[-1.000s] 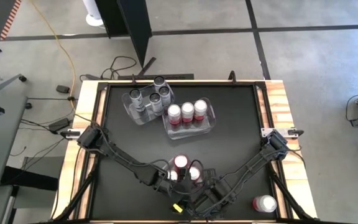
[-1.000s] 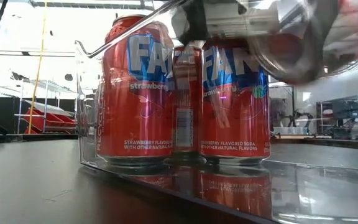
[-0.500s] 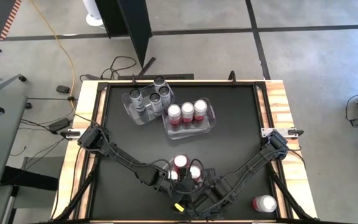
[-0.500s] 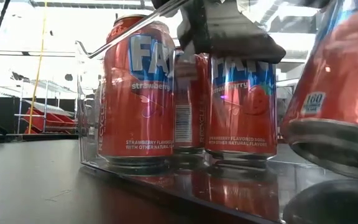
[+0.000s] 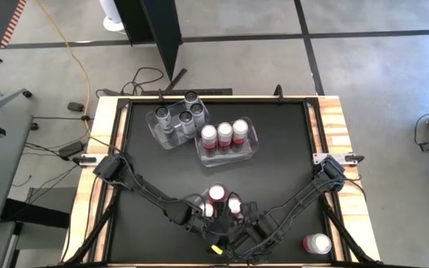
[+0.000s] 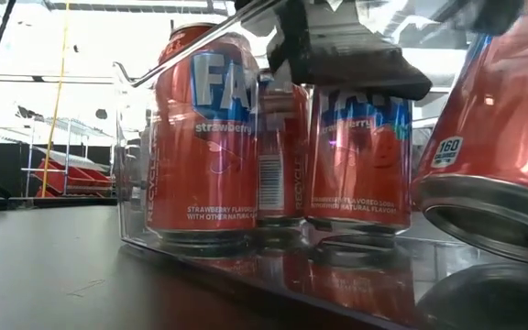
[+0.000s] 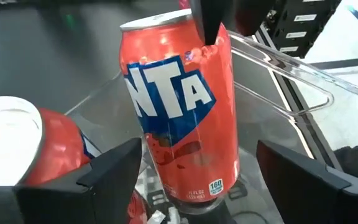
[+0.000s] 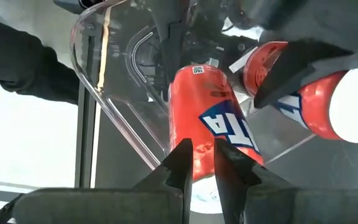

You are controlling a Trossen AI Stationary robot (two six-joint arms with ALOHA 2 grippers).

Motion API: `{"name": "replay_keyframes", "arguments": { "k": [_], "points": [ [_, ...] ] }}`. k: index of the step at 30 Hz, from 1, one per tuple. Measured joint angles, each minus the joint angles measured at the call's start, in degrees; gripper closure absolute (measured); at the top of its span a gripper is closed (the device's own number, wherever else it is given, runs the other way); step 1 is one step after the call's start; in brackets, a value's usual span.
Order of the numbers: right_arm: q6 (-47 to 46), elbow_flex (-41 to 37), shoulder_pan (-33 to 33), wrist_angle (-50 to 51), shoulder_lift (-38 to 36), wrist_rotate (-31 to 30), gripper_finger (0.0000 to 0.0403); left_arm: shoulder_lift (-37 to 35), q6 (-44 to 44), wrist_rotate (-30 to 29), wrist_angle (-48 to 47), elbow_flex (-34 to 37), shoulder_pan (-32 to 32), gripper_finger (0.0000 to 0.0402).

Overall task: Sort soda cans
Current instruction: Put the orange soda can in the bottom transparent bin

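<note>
I see my right pincer (image 8: 202, 163) pinching the rim of a tilted Fanta can (image 8: 213, 118) above the near bin (image 7: 278, 93); my left pincer (image 7: 197, 168), released, straddles it.

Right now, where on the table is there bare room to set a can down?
Bare mat lies right of the red-can bin, and left of it below the grey-can bin. It is crowded near the front edge, where both grippers meet at the front bin.

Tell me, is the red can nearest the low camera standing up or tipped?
Tipped. The red can leans, its silver base rim facing the camera; the right gripper pinches its top rim.
</note>
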State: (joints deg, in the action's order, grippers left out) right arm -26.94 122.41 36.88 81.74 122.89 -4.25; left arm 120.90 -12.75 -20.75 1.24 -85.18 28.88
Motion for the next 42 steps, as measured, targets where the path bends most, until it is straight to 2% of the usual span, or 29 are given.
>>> {"name": "replay_keyframes", "arguments": {
  "k": [4, 14, 18, 29, 36, 42],
  "points": [
    [0.0, 0.0, 0.0, 0.1, 0.0, 0.0, 0.0327, 0.9, -0.8, -1.6, -0.4, -0.1, 0.0, 0.0115],
    [0.0, 0.0, 0.0, 0.2, 0.0, 0.0, 0.0327, 1.3, -2.1, -2.1, -3.8, 0.3, -0.2, 0.0231],
    [0.0, 0.0, 0.0, 0.1, 0.0, 0.0, 0.0327, 1.3, -2.1, -2.1, -3.7, 0.3, -0.2, 0.0258],
    [0.9, 0.1, 0.2, -0.3, 0.0, -0.4, 0.0327, 1.3, -2.1, -1.9, -3.6, 0.3, -0.2, 0.0268],
    [-0.1, 4.8, 1.4, 5.2, 0.0, -5.9, 0.0329, 1.2, -2.3, -1.6, -3.4, 0.2, -0.2, 0.0268],
    [-3.7, 3.2, 2.8, 8.0, 0.0, -5.6, 0.0332, 1.2, -2.3, -1.0, -3.6, 0.2, -0.2, 0.0268]
  ]
}}
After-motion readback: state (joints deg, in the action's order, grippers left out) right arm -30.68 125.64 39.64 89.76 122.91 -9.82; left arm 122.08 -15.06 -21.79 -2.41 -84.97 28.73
